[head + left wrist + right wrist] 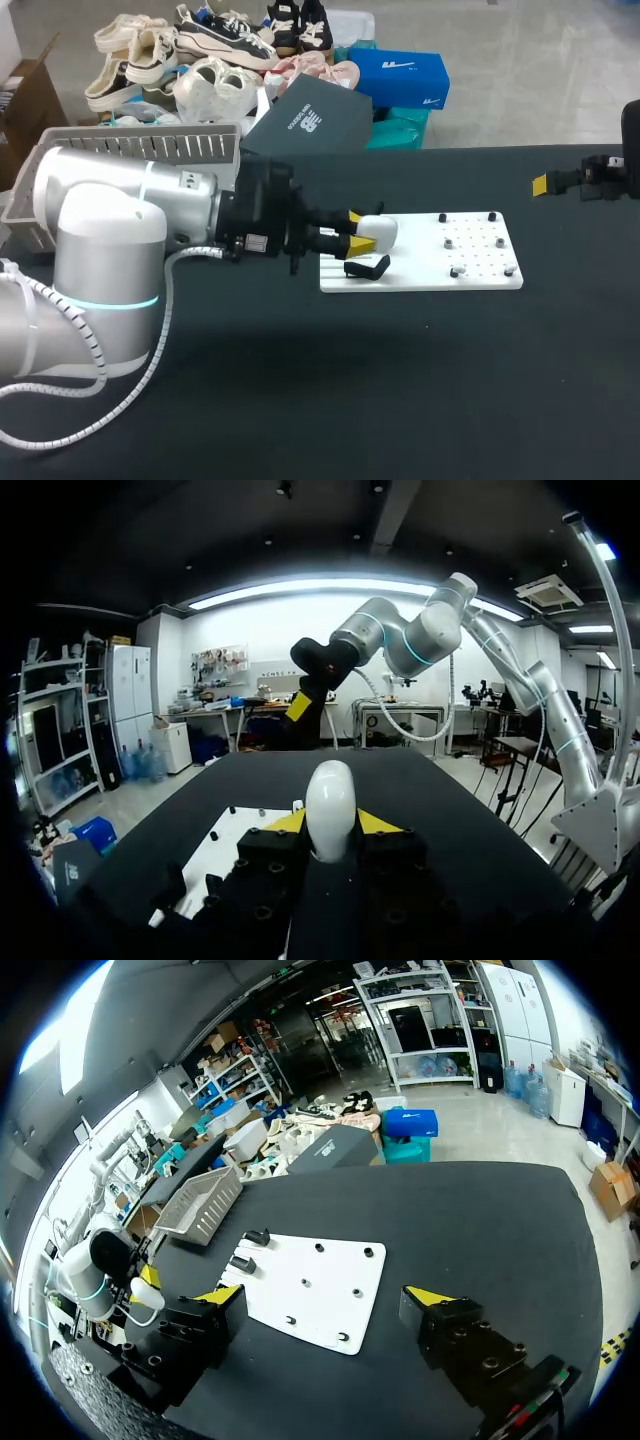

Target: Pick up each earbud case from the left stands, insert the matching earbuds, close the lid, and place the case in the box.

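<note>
My left gripper is shut on a white earbud case, held just above the left end of the white board. In the left wrist view the case stands upright between the yellow tips, lid closed. A black stand sits on the board right under the case. My right gripper hovers open and empty beyond the board's right end. From the right wrist view its fingers spread wide over the table, with the board, two black stands and the held case ahead.
Several small dark pegs dot the board's right half. A grey slatted basket and a dark box stand at the table's far left edge. The black tabletop stretches toward the front.
</note>
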{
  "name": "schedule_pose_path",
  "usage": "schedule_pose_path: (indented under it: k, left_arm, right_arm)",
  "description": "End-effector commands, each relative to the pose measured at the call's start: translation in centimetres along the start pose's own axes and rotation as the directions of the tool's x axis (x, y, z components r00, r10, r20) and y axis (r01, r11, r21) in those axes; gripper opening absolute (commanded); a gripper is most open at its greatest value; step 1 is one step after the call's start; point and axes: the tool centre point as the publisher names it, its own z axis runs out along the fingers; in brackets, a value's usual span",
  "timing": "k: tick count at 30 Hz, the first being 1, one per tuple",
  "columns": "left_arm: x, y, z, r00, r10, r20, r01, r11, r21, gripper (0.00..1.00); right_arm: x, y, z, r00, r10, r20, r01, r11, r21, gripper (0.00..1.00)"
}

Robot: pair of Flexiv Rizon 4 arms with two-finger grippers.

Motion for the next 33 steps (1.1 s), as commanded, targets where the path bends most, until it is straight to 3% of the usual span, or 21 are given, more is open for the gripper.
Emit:
schedule_pose_path:
  k: [1,7,18,24,33]
  left_arm:
    - [0.8,0.3,2.4,1.000,0.016,0.022,-0.016,1.000,0.013,0.00]
    - [1.1,0.7,4.1,0.998,0.030,0.049,-0.030,0.999,0.017,0.00]
    - [1.8,0.5,4.6,0.997,0.013,0.075,-0.013,1.000,-0.001,0.00]
    - [2.0,0.4,4.7,0.997,0.017,0.075,-0.018,1.000,0.006,0.00]
    - [2.5,0.7,4.9,0.997,0.009,0.072,-0.010,1.000,0.015,0.00]
  right_arm:
    - [0.0,0.0,0.0,1.000,0.000,0.000,0.000,1.000,-0.001,1.00]
    - [0.0,0.0,0.0,1.000,0.000,0.000,0.000,1.000,-0.001,1.00]
    - [0.1,0.1,0.0,1.000,-0.005,-0.001,0.005,1.000,0.002,1.00]
    - [0.9,1.9,-1.5,0.998,-0.050,0.024,0.050,0.999,-0.018,1.00]
    - [4.0,5.9,-3.4,0.986,-0.165,0.018,0.166,0.983,-0.076,1.00]
